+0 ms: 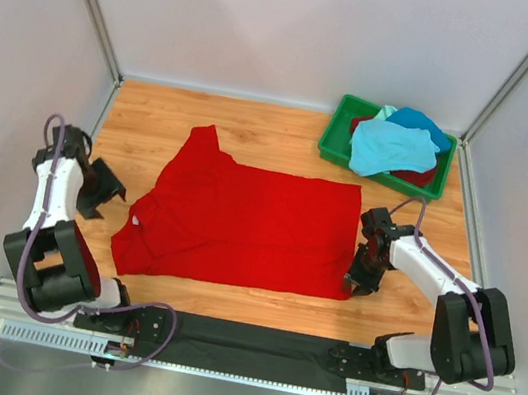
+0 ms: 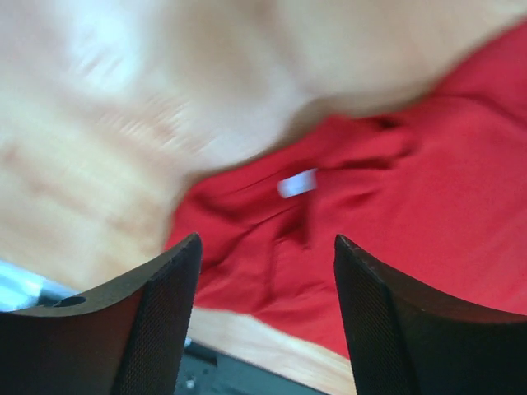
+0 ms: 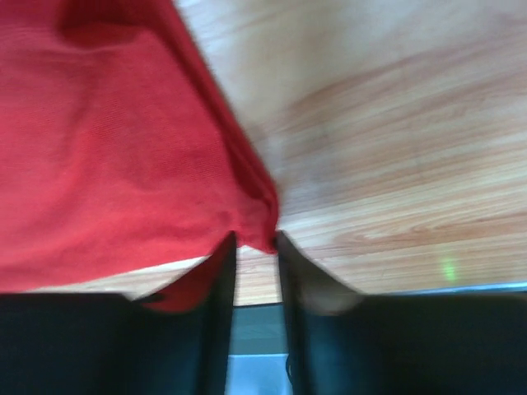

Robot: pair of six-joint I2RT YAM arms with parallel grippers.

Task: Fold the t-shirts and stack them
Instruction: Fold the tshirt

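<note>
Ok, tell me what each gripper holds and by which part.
Right gripper is slightly open at the red t-shirt's near hem corner, holding nothing. Left gripper is open, holding nothing.

From the top camera, fixed above and behind the arm bases, we look down over the whole table [image 1: 274,138], far enough off to take in the bright red t-shirt [image 1: 239,224] and the green bin [image 1: 334,134]. Past the left gripper [image 2: 265,243] we see the shirt's neck end from close by, blurred. Past the right gripper [image 3: 255,240] we sit closer still, at the shirt's near right corner. All three views share red cloth and wood.
</note>
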